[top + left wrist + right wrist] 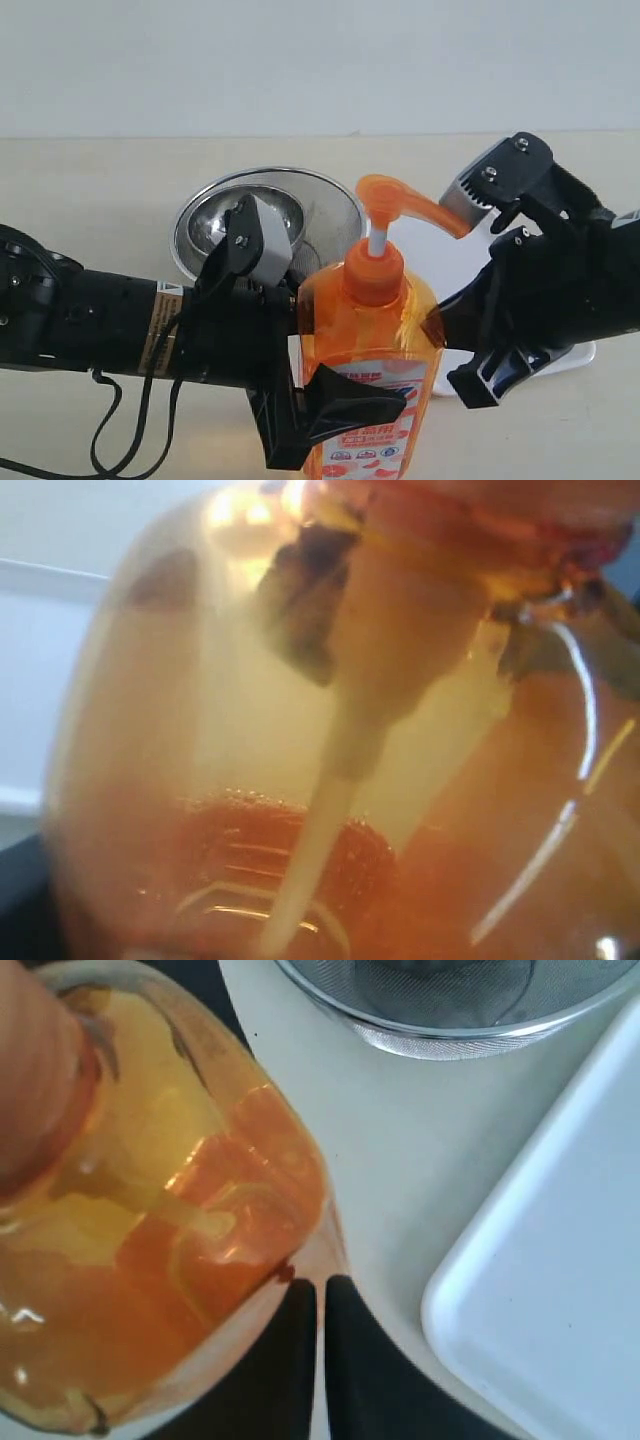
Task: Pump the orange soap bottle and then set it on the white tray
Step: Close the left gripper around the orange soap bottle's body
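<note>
Just beside a flat glossy white rectangular tray (560,1280), tall translucent orange soap bottle (370,330) upright, straddled by left claw (320,320), grip not discernible, right claw (320,1295) pressed together at its shoulder

The setting appears to be a robotics lab bench rather than a home. Black robot arms (110,325) with a loose cable (105,425) reach over a plain beige table (90,190) set against a featureless pale wall (300,60). The household items on it are a steel bowl (330,205), the white tray (560,1260) and the orange soap bottle (370,330).
</note>
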Robot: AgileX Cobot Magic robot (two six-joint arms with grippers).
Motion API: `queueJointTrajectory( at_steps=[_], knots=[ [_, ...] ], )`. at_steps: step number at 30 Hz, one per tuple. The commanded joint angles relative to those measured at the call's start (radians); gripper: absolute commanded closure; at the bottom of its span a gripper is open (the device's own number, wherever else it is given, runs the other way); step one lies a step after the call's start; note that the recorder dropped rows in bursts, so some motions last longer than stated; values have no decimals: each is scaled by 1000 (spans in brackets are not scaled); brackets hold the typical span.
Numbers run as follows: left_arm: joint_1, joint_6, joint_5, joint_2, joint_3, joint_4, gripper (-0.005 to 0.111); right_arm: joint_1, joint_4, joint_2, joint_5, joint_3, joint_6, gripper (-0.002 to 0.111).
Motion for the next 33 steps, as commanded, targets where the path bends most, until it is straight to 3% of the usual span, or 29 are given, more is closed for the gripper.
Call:
queueJointTrajectory(
  at_steps=[1, 15, 22, 33],
  knots=[
    [-16, -2, -29, 4, -13, 1, 102, 3, 45, -3, 35, -4, -11, 108],
    [-16, -4, 2, 4, -7, -4, 102, 3, 23, -3, 1, -4, -15, 108],
    [-14, -45, 78, -28, -3, 12, 102, 3, -89, -3, -32, -4, 94, 108],
    [-14, -202, 233, -172, -3, 195, 102, 3, -130, -3, -88, -4, 140, 108]
  ],
)
